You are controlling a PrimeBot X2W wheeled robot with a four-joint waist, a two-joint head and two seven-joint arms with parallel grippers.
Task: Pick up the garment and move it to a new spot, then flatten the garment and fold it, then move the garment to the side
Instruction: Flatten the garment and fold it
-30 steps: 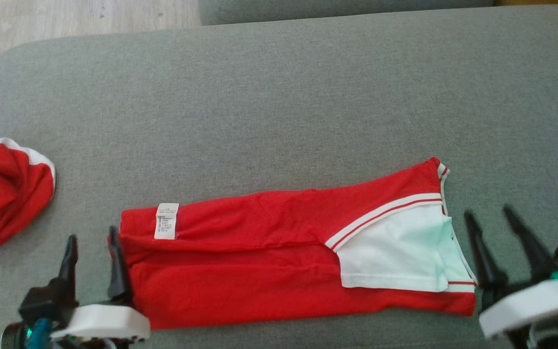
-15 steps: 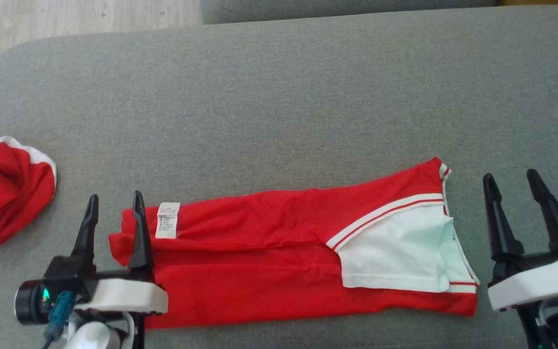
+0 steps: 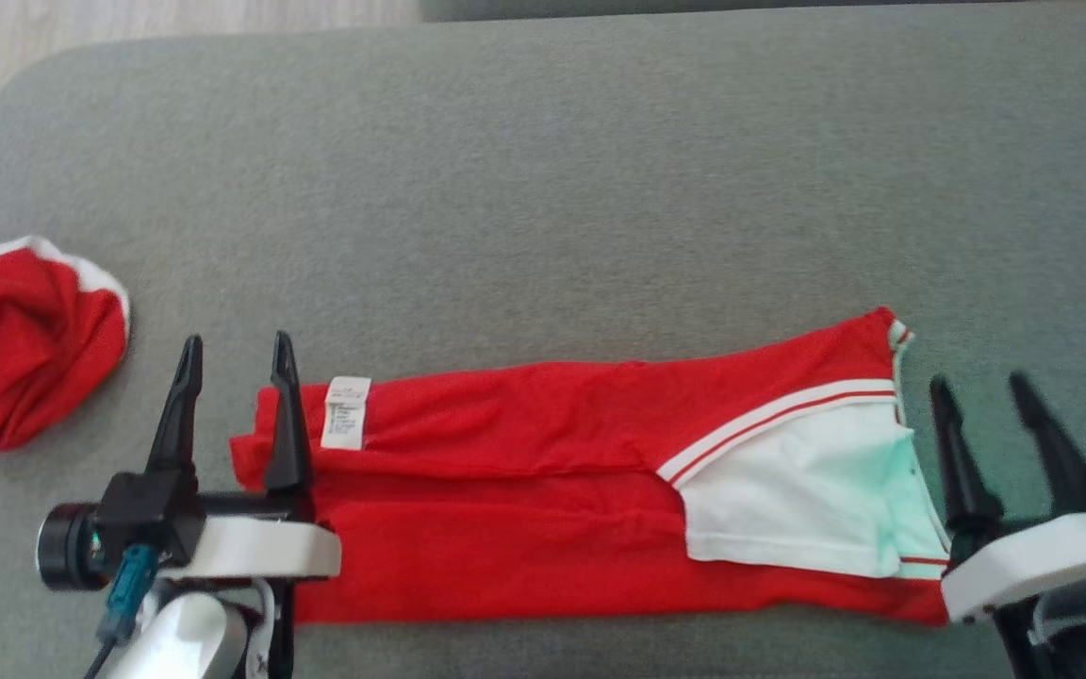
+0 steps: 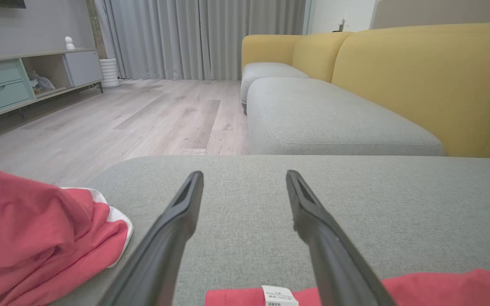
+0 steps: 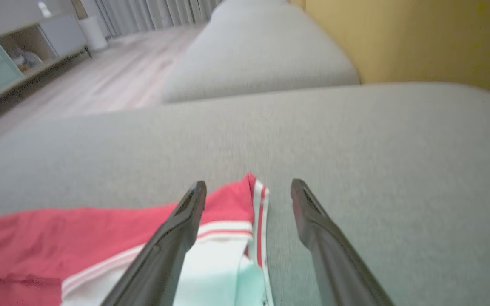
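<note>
The garment [image 3: 524,509] is a red top with a white panel at its right end, lying folded into a long strip on the grey cushion [image 3: 543,207]. A white label [image 3: 346,426] sits near its left end. My left gripper [image 3: 237,342] is open at that left end, with its right finger over the red edge. In the left wrist view the left gripper [image 4: 245,174] points across the cushion, with the garment [image 4: 440,287] and label [image 4: 277,296] at the bottom. My right gripper [image 3: 979,382] is open just beyond the right end. In the right wrist view the right gripper [image 5: 249,183] straddles the garment's [image 5: 79,238] striped corner.
A second red and white garment [image 3: 24,344] lies crumpled at the cushion's left edge, also seen as a crumpled garment [image 4: 36,229] in the left wrist view. Wooden floor [image 4: 143,119] lies past the far edge. Another grey seat [image 4: 334,123] with yellow backrests [image 4: 432,85] stands beyond.
My left gripper has moved forward along the garment's left end, and the cloth corner there has shifted outward. The right gripper went forward, then came back a little. The head camera shifted slightly.
</note>
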